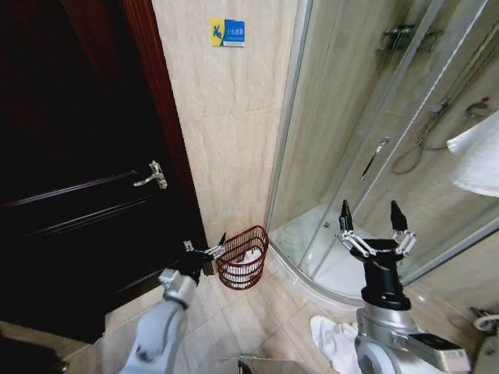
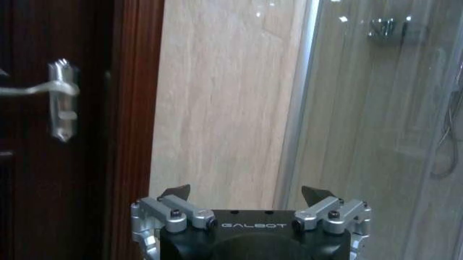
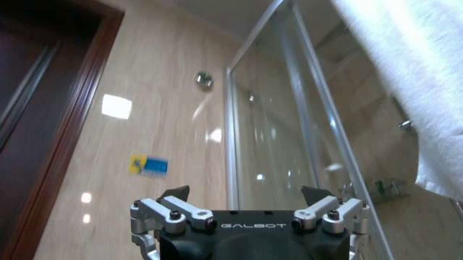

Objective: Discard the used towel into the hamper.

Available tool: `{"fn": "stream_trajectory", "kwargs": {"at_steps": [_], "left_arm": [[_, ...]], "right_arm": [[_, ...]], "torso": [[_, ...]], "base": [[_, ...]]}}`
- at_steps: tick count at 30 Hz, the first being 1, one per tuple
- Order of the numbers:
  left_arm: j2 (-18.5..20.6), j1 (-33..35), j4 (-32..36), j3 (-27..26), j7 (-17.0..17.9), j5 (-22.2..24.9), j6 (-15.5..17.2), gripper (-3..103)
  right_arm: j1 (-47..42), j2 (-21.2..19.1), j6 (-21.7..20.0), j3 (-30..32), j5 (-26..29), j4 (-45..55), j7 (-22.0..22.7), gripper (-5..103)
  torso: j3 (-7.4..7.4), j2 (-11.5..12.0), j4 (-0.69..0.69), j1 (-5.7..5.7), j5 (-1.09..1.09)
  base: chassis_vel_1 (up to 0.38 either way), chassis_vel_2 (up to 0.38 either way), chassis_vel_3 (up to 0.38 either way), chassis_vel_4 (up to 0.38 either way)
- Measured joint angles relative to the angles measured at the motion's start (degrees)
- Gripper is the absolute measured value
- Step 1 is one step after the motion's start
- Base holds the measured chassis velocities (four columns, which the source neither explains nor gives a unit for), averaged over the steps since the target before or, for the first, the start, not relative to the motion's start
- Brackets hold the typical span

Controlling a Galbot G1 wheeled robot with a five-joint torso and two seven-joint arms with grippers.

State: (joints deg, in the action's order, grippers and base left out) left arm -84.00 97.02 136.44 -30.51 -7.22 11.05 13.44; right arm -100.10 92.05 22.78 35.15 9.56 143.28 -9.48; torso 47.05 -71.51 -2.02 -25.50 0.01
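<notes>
i see the hamper (image 1: 242, 258) low centre of frame on the floor by the wall, white cloth inside. left claw (image 1: 207, 251) just beside its rim, open, empty. right claw (image 1: 373, 224) raised at lower right, wide open, empty.

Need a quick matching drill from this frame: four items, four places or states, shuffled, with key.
Items:
1. hamper
2. hanging white towel
3. right gripper
4. door handle

Places or states:
A. on the dark wooden door
B. raised in front of the shower glass, jaws open
C. on the floor at the tiled wall, white cloth inside
D. at the head view's right edge, high up

Pairs: 1-C, 2-D, 3-B, 4-A
</notes>
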Motion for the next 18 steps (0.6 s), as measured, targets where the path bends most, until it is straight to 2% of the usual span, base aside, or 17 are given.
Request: {"fn": "stream_trajectory", "kwargs": {"at_steps": [4,5,9,13,18], "left_arm": [[-2.17,1.17,1.99,-0.02,0.90,0.49,0.26,100],[-4.65,2.34,2.84,0.26,0.83,-0.38,0.22,100],[-7.66,5.34,3.74,1.53,-0.11,-3.35,-1.51,100],[-8.35,6.70,4.53,2.29,-1.10,-5.41,-3.16,100],[-8.34,7.30,4.87,3.70,-1.32,-7.19,-3.48,100]], "right_arm": [[0.68,0.04,-2.01,-0.07,-0.82,0.00,0.41,100],[0.55,0.05,-4.21,0.03,-1.18,0.00,0.44,100],[0.01,-0.18,-7.06,0.36,-1.33,-0.02,1.05,100],[0.16,-0.52,-8.33,0.50,-0.98,-0.03,1.27,100],[0.24,-0.94,-8.15,0.18,0.14,-0.03,1.19,100]], "torso": [[0.00,0.00,0.01,0.00,0.00],[0.00,0.00,0.00,-0.01,-0.01],[0.01,0.01,0.00,0.00,0.00],[0.01,0.01,0.00,0.00,0.00],[0.01,0.01,0.01,0.00,0.00]], "base": [[0.000,0.000,0.000,0.000],[0.000,0.000,0.000,0.000],[0.000,0.000,0.000,0.000],[0.000,0.000,0.000,0.000],[0.000,0.000,0.000,0.000]]}}
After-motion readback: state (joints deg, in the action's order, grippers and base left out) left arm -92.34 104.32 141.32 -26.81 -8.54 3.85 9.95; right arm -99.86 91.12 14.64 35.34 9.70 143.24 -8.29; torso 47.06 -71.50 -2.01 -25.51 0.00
